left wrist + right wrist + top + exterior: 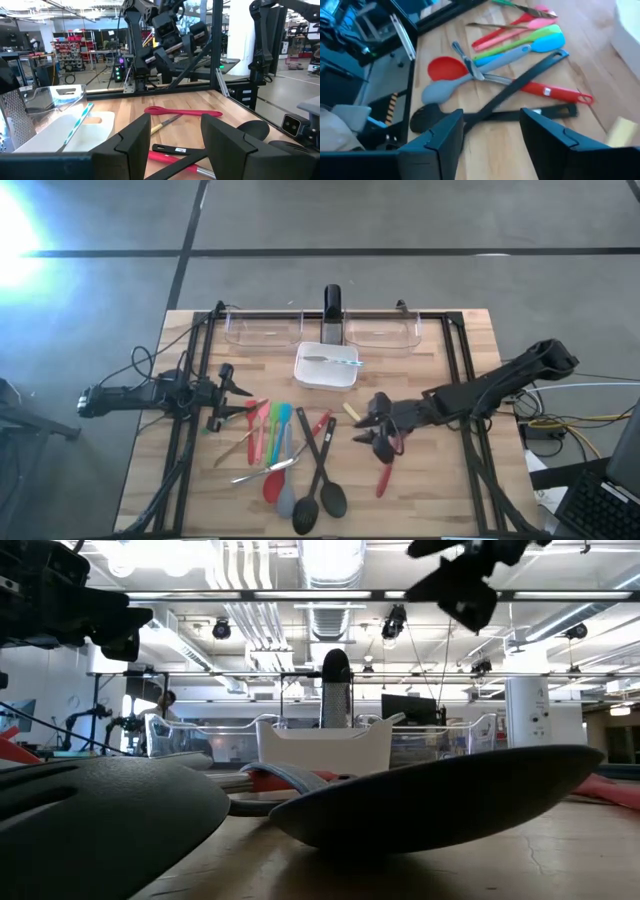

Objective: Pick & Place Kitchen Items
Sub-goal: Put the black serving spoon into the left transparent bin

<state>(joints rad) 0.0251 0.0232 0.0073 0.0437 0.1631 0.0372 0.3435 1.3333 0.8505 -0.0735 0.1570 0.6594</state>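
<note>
Several kitchen items lie in a loose pile (285,455) on the wooden table: black spoons (485,107), a red spoon (445,67), a grey spoon (440,90), and blue, green and pink silicone ones (530,37). Another red spoon (384,472) lies flat by itself to the pile's right. My right gripper (366,430) hovers open above the table between that spoon and the pile, slanting down, with nothing between its fingers (445,140). My left gripper (240,393) stands open and level at the table's left, empty (175,135).
A white square dish (325,377) with a thin striped utensil in it sits behind the pile. Two clear bins (262,332) (385,332) stand at the far edge. A small yellowish piece (351,411) lies near the right gripper. Black frame rails run along both sides.
</note>
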